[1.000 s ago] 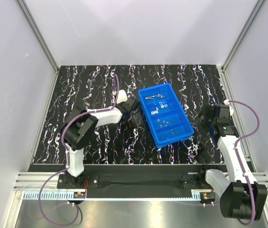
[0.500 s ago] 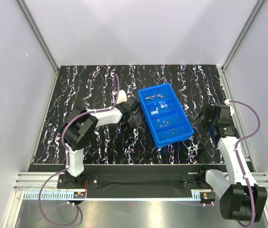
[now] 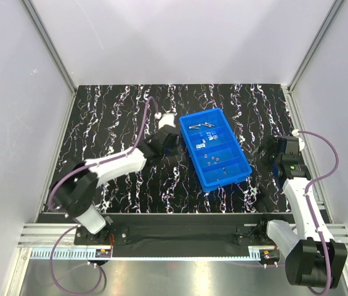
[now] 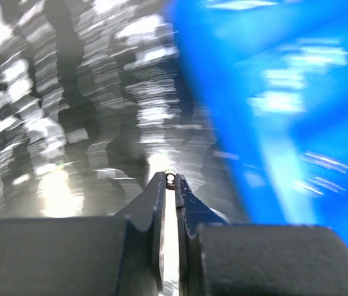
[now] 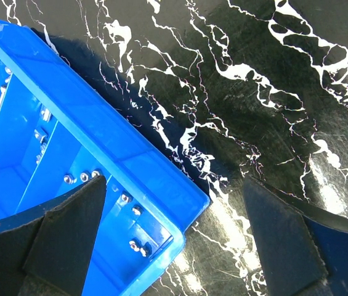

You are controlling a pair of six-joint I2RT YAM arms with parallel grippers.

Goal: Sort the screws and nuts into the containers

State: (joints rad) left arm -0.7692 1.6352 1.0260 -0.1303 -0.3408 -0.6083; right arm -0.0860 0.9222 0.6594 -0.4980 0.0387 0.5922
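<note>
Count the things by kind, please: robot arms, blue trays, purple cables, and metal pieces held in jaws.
2 robot arms: left arm, right arm
1 blue tray
2 purple cables: left cable, right cable
1 small metal piece, held
Total: 6

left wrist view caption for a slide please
Left fingers pinch a tiny silver part at their tips beside the blurred blue tray.

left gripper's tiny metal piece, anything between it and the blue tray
Nothing visible. The left gripper, shut on the small metal piece, sits beside the tray with only marbled table between. The tray's own wall needs clearing.
</note>
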